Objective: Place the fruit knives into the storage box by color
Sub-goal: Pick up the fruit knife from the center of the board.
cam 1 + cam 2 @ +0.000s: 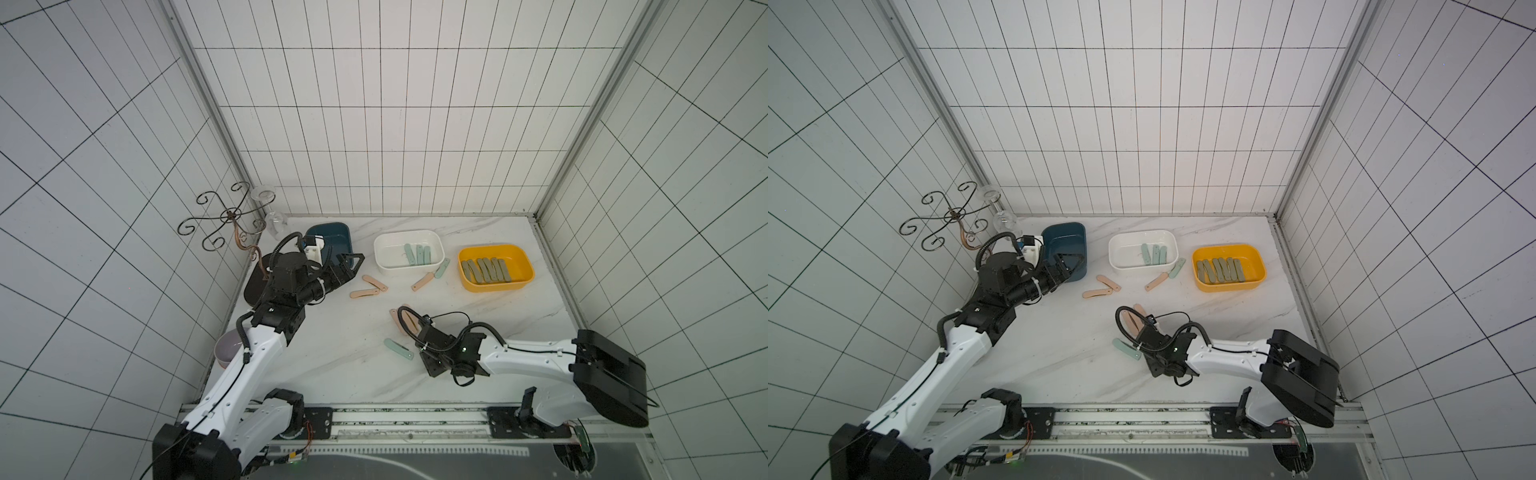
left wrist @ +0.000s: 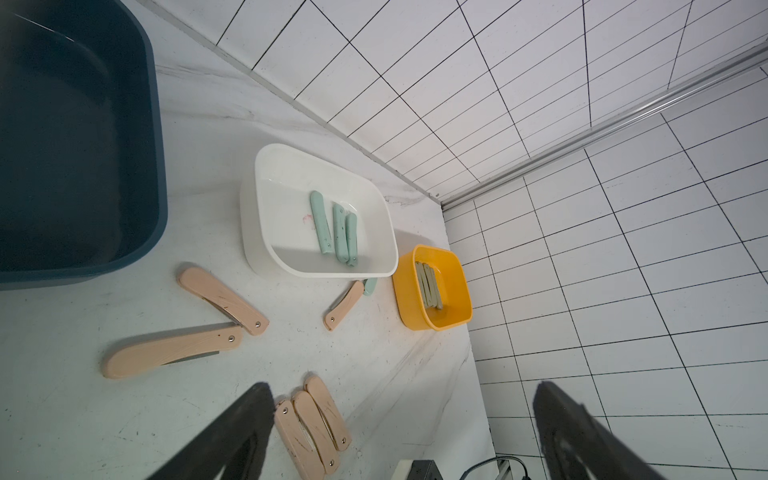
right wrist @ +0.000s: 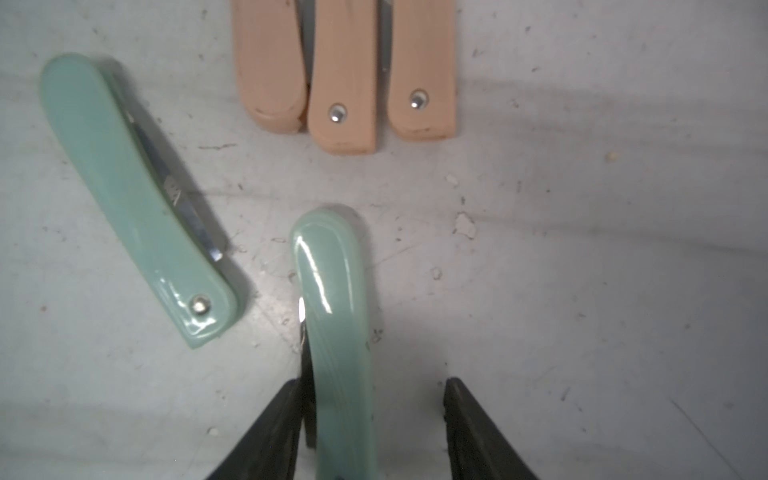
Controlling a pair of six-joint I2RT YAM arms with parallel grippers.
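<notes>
Finds the right claw (image 3: 374, 381) low over the surface (image 1: 332, 374), jaws part open and straddling a mint-green knife (image 3: 332, 291): one finger touching its flank, the other standing clear, so no grip yet. Places that knife toward the front of the surface, just beside a second mint-green knife (image 3: 133, 195) lying flat with a sliver of blade showing, and near three peach-pink knives (image 3: 343, 83) laid side by side. Finds the left claw (image 2: 401, 386) wide open and empty, hanging by the blue box (image 2: 153, 124). Counts three mint-green ones in the white box (image 1: 405, 269) and a row of olive-grey ones in the yellow box (image 1: 494, 286); sees none in the visible part of the blue box. Notes a pair of peach-pink knives (image 2: 166, 353) loose by the blue box, blade edges showing. Judges the knives light, rigid and glossy, with a smooth curved handle likely to slip or pivot under a pinch near either end. Recommends closing across the narrow width at mid-length, pads flat on both flanks, clear of the rivet end and the blade slot. Flags two risks: a blade swinging out on the lift, and a nudge to the neighbouring mint-green knife. Assigns the straddled knife, by colour, to the white box.
</notes>
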